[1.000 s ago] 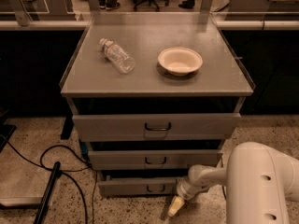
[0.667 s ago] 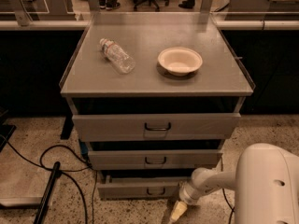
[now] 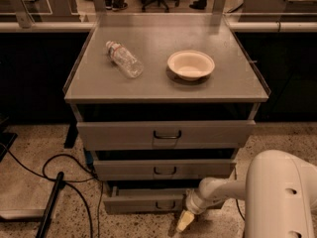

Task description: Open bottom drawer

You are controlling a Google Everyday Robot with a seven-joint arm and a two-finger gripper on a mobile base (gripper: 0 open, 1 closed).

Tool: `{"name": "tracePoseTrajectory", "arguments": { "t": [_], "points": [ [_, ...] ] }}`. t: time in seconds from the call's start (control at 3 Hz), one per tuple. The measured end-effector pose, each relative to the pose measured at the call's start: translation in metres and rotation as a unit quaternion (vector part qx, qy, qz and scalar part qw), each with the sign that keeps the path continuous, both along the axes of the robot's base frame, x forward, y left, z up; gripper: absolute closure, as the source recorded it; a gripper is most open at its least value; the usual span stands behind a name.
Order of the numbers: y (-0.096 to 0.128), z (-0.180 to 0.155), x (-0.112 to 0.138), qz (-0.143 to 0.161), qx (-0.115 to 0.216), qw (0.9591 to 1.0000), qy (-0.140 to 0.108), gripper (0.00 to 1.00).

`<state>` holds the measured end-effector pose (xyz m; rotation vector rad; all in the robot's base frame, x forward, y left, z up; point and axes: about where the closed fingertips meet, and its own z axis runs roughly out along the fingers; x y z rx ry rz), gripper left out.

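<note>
The gripper (image 3: 183, 222) hangs low in front of the cabinet, its pale yellowish tip pointing down and to the left at the speckled floor (image 3: 34, 222), just off the right end of the bottom drawer (image 3: 141, 202). Whether it is clenched or released cannot be told, and it does not appear to touch the small loop handle (image 3: 165, 205), which lies just up and to the left of it. Compared with a second ago, the gripper sits in almost the same spot, only a shade higher. The white arm (image 3: 218, 191) reaches in from the bulky white housing at the lower right, whose edge has come slightly back to the left since the frame before. The bottom drawer is pulled out a little, with a dark gap above its front, and it stands slightly further out than it did earlier. Above it are the middle drawer (image 3: 124, 170) and the top drawer (image 3: 114, 133), both also standing slightly forward of the frame, unchanged. On the grey cabinet top (image 3: 163, 90) a clear plastic bottle (image 3: 124, 58) lies on its side at the left and a cream bowl (image 3: 191, 65) stands upright at the right, well apart, neither having moved. Dark cables (image 3: 54, 165) loop over the floor at the left of the cabinet, as before.
</note>
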<state>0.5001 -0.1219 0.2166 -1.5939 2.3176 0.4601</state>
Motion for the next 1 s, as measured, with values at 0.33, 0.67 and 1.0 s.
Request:
{"name": "tracePoseTrajectory", "arguments": {
  "t": [0.33,0.67,1.0],
  "points": [
    [0.012,-0.002,0.022,0.013,-0.004,0.9996,-0.023,0.0],
    [0.022,-0.019,0.032,0.03,-0.014,0.9993,-0.021,0.0],
    [0.022,-0.044,0.029,0.046,-0.034,0.9984,0.003,0.0]
  ]
}}
